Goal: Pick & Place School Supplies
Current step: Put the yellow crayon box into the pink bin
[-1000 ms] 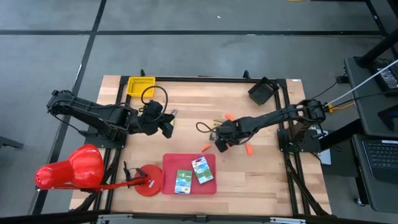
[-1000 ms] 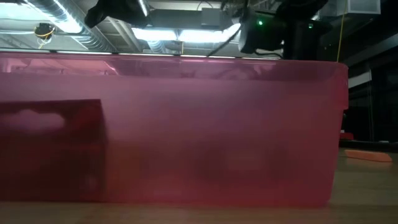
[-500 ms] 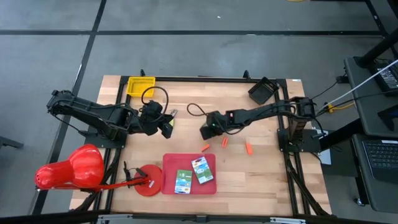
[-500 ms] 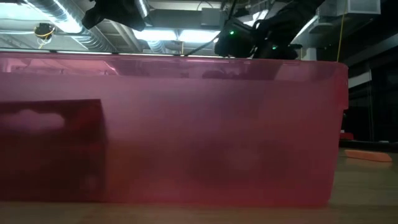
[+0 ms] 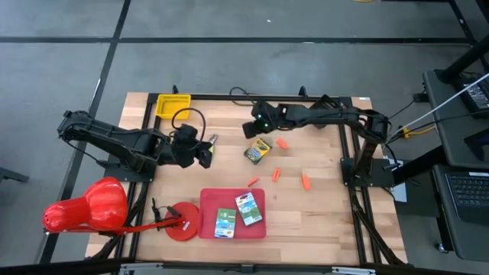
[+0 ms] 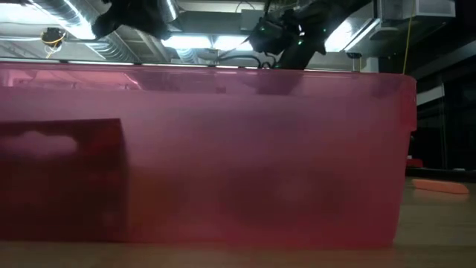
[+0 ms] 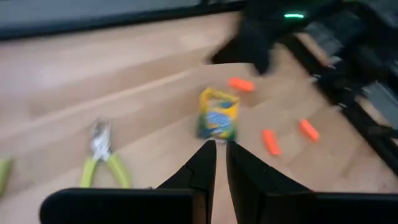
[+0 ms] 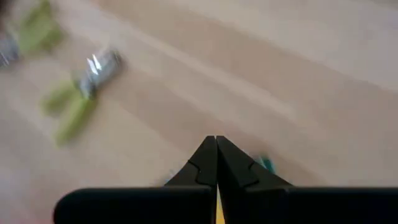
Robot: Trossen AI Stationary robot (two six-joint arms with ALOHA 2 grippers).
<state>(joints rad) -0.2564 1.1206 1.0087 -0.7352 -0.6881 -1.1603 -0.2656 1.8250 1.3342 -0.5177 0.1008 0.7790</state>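
We are seeing the right gripper [image 5: 252, 127] hanging in the upper middle of the high view with its fingers pressed together and nothing between them. Just below and a little right of it, the crayon box [image 5: 258, 150] is lying flat on the table [image 5: 321, 214], apart from the fingertips, its long axis tilting from lower left to upper right of the frame. We are judging the right arm as the nearer one for this box: it only needs to drop down and back toward the lower right, with the fingers spread first. The left gripper [image 5: 206, 155] is sitting at left centre of the high view, fingers nearly together and empty, aimed at the same box in the left wrist view, where the crayon box [image 7: 218, 114] shows dead ahead past the fingertips, but with a clear gap of bare wood between. The box is looking yellow with green and blue print, small and rigid. Four short orange sticks [image 5: 276, 174] are lying scattered right of and below the box. The green-handled pliers [image 7: 103, 155] are resting near the left gripper. The red tray [image 5: 210, 200], at lower centre, is already holding two packs [image 5: 236, 214].
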